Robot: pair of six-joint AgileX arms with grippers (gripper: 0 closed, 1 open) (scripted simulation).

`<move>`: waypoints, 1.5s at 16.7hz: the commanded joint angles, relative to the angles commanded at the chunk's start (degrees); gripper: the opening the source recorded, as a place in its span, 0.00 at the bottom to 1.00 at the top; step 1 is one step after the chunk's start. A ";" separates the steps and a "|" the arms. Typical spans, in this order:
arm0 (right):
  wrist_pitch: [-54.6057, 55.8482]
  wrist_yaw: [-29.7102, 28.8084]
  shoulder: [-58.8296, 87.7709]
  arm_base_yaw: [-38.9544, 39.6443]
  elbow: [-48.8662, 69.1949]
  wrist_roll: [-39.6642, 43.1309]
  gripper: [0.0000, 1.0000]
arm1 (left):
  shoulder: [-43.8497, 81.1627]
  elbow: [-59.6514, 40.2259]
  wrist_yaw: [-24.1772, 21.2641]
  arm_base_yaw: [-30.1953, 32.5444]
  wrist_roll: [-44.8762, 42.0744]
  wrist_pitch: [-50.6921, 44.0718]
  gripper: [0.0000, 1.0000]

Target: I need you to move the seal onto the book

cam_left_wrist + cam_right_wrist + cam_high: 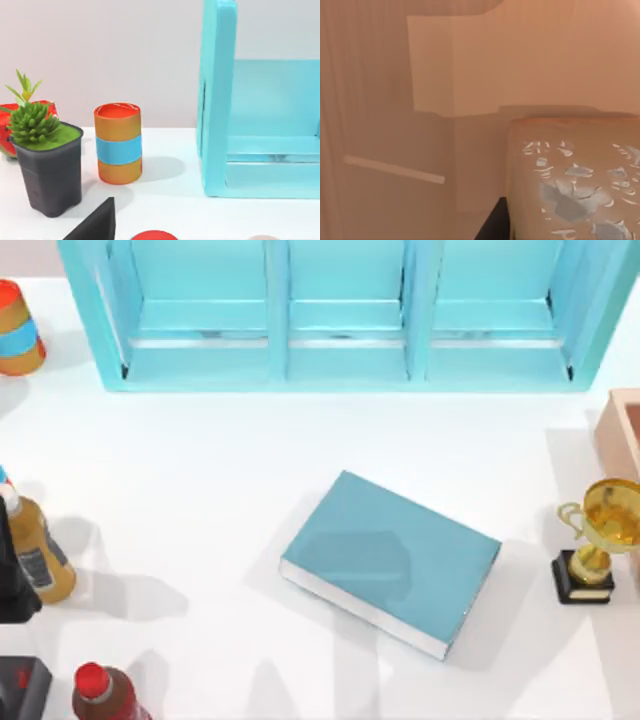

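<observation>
The book (392, 560), a flat teal-blue hardcover with white page edges, lies at an angle in the middle of the table. The seal (570, 185), tan-brown with pale flecked marks on its face, is very close to the right wrist camera, with pinkish-tan walls (395, 100) behind it. A small dark piece (492, 226) sits against the seal's edge; I cannot tell whether my right gripper holds the seal. My left arm looks out from the table's left side towards the shelf.
A light-blue shelf unit (340, 350) spans the back. A gold trophy (598, 540) and a pinkish box (625, 430) stand at the right. On the left are an orange-and-blue can (118, 142), a potted plant (45, 160), an amber bottle (38, 550) and a red-capped bottle (105, 695).
</observation>
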State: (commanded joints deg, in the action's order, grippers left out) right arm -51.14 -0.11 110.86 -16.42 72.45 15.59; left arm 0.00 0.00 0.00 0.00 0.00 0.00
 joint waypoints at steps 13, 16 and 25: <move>-7.90 0.15 -2.77 4.49 7.12 -5.41 0.00 | 0.00 0.00 0.00 0.00 0.00 0.00 1.00; -15.74 0.37 -4.35 10.17 13.59 -11.02 0.00 | 0.00 0.00 0.00 0.00 0.00 0.00 1.00; -32.73 -0.22 -6.49 24.67 26.29 -24.62 0.00 | 0.00 0.00 0.00 0.00 0.00 0.00 1.00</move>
State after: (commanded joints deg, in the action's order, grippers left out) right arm -83.87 -0.33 104.37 8.25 98.74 -9.03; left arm 0.00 0.00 0.00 0.00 0.00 0.00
